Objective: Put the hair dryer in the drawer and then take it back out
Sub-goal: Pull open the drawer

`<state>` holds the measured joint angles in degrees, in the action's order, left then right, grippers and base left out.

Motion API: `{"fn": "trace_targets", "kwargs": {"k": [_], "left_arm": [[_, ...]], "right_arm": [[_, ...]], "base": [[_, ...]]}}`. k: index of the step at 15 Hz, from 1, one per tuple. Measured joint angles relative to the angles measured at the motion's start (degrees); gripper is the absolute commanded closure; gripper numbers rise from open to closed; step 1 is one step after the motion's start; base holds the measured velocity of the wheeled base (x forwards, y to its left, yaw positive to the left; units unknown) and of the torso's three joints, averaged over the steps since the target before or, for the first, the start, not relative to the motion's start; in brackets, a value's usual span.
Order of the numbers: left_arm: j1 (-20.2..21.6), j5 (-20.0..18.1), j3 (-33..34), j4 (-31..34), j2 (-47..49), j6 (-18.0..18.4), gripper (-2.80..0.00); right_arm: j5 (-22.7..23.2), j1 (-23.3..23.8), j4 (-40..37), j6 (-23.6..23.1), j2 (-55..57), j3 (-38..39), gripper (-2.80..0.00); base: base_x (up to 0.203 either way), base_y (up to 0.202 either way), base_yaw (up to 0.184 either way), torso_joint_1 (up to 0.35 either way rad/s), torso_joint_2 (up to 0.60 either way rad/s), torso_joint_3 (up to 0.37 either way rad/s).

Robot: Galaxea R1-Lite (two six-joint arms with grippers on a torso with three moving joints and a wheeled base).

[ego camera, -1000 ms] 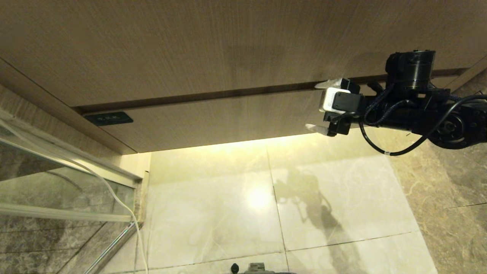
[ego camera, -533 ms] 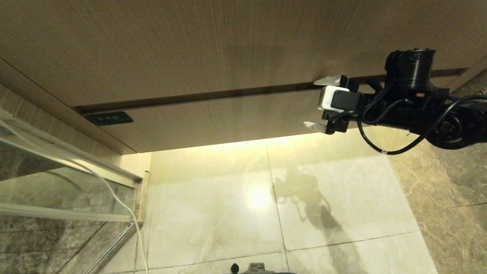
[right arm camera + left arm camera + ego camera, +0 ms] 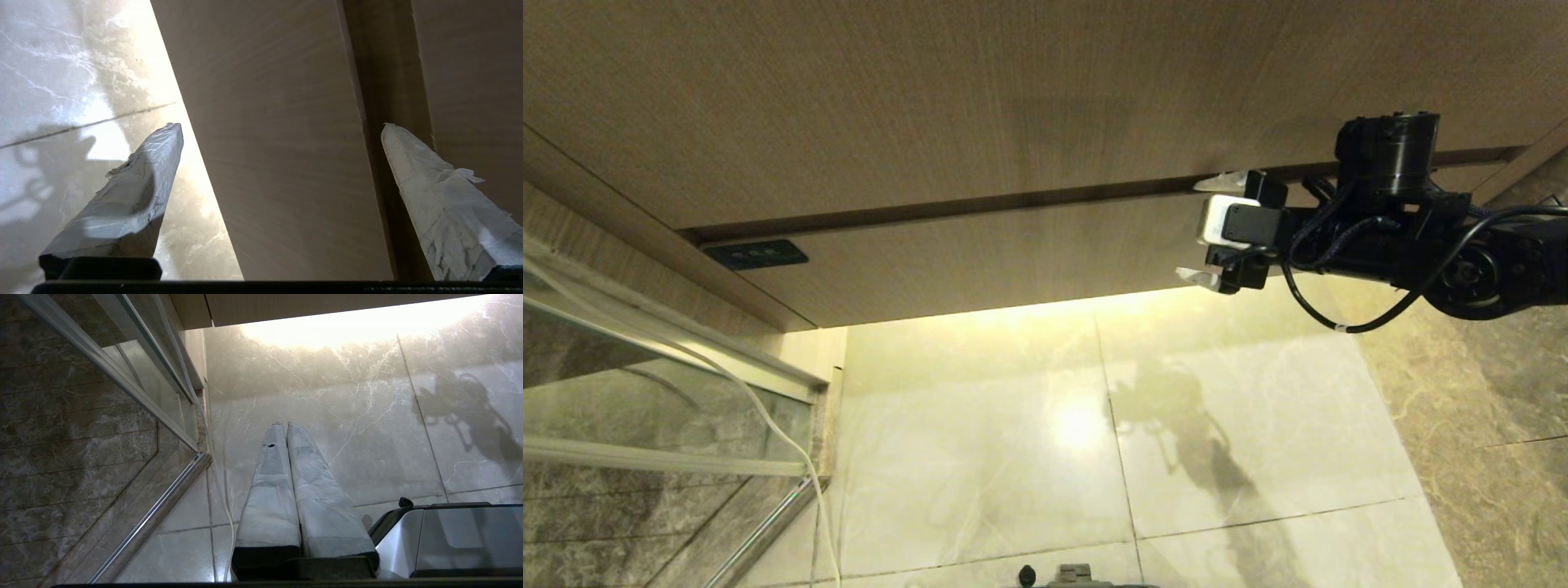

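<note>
I have the right gripper spread wide, its fingers straddling the shut drawer front to pull it open; left gripper closed, parked above the floor; hair dryer unseen.

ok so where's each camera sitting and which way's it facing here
Head view: up on the robot's head, looking forward and down at the closed drawer, the taller wood panel and the marble floor; the right arm with its open right gripper shows.
Left wrist view: behind the shut left gripper, facing the floor beside a glass door; the robot's base shows.
Right wrist view: behind the right gripper's spread jaws, facing the drawer front.
Shared: all three see the floor; head and right wrist both see the drawer.
</note>
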<state>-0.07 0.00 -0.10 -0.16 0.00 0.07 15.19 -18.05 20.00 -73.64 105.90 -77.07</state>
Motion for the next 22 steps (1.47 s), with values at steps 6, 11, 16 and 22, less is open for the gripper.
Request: {"fn": "trace_targets", "kwargs": {"k": [6, 11, 16, 22], "left_arm": [[-0.02, 0.00, 0.02, 0.02, 0.00, -0.01, 0.00], [-0.02, 0.00, 0.00, 0.02, 0.00, -0.05, 0.00], [-0.04, 0.00, 0.00, 0.02, 0.00, -0.02, 0.00], [-0.04, -0.05, 0.00, 0.00, 0.00, -0.05, 0.00]], "right_arm": [[-0.10, -0.73, 0.11, -0.65, 1.40, -1.59, -2.80], [-0.18, -0.73, 0.78, -1.53, 3.12, -3.73, -2.80], [-0.28, -0.55, 0.62, -1.55, 5.54, -6.31, -2.80], [-1.80, -0.08, 0.27, -1.31, 8.62, -8.58, -2.80]], "base": [[0.000, 0.000, 0.000, 0.000, 0.00, 0.000], [0.000, 0.000, 0.000, 0.000, 0.00, 0.000], [0.000, 0.000, 0.000, 0.000, 0.00, 0.000], [0.000, 0.000, 0.000, 0.000, 0.00, 0.000]]}}
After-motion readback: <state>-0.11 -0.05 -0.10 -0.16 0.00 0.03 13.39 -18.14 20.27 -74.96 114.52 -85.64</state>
